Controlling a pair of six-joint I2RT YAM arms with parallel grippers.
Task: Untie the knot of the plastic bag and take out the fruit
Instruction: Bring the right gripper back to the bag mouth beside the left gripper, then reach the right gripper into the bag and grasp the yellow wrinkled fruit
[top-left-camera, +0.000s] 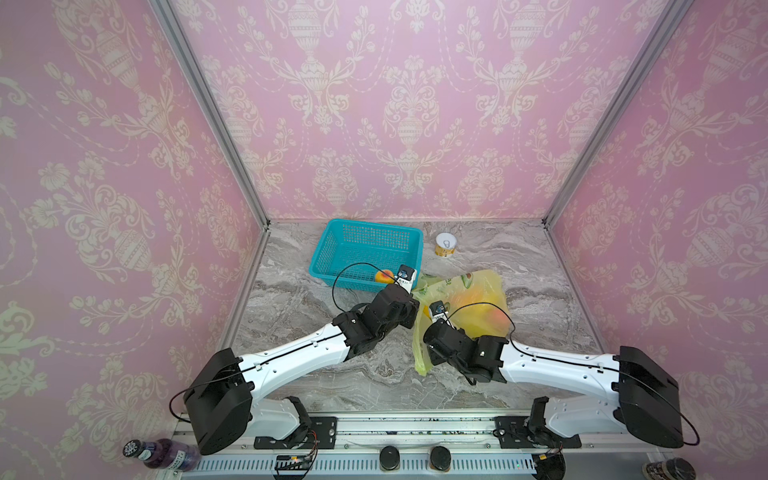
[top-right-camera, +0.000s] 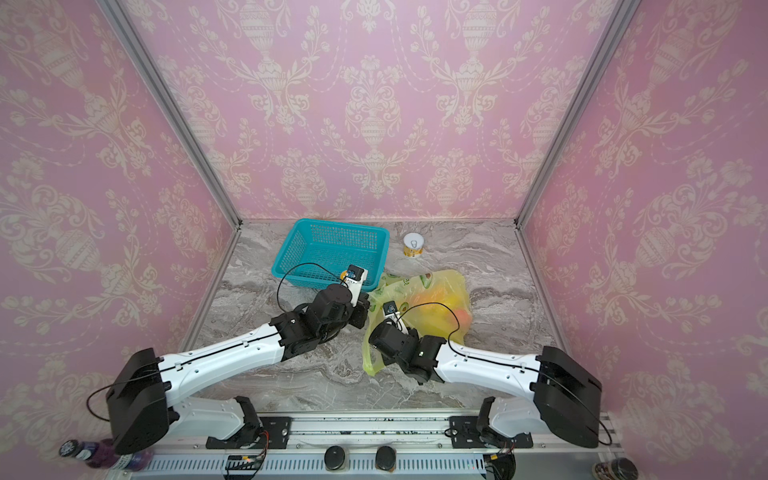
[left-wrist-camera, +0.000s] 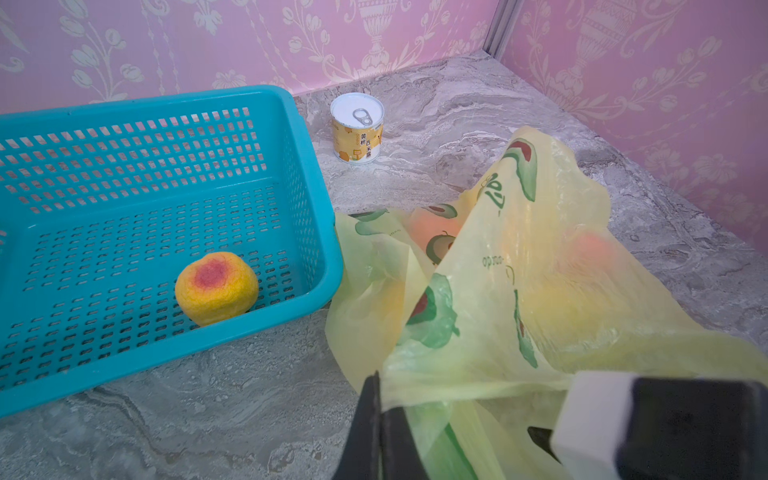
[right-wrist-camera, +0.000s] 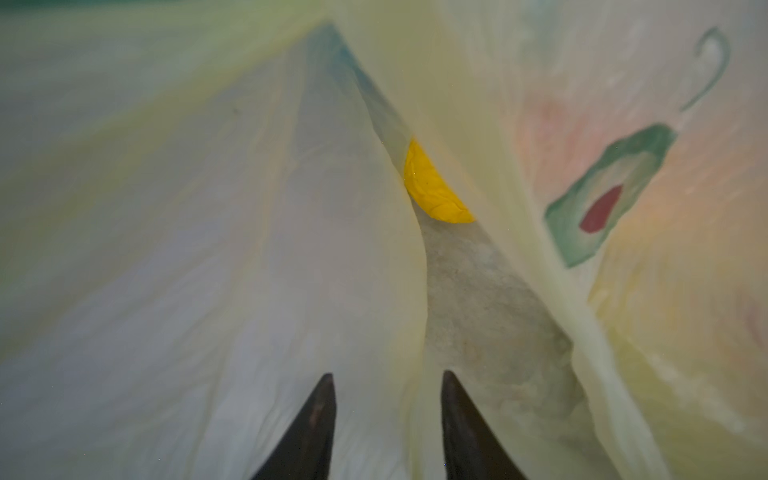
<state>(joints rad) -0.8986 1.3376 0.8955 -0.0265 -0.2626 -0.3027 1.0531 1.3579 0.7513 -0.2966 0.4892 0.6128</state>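
Arms angled inward, meeting at plastic bag (top-left-camera: 484, 286)
Left gripper (left-wrist-camera: 386, 409) pinches bag film; right gripper (right-wrist-camera: 388, 399) stands parted between bag folds. Can (left-wrist-camera: 357, 137) label reads 黄桃西米露.

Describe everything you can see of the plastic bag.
The plastic bag is thin, translucent yellow-green film printed with green avocado marks, lying crumpled on the marble table beside the teal basket. Orange and yellow fruit show through it. The shut left gripper pinches its edge; one loop handle trails toward the front.
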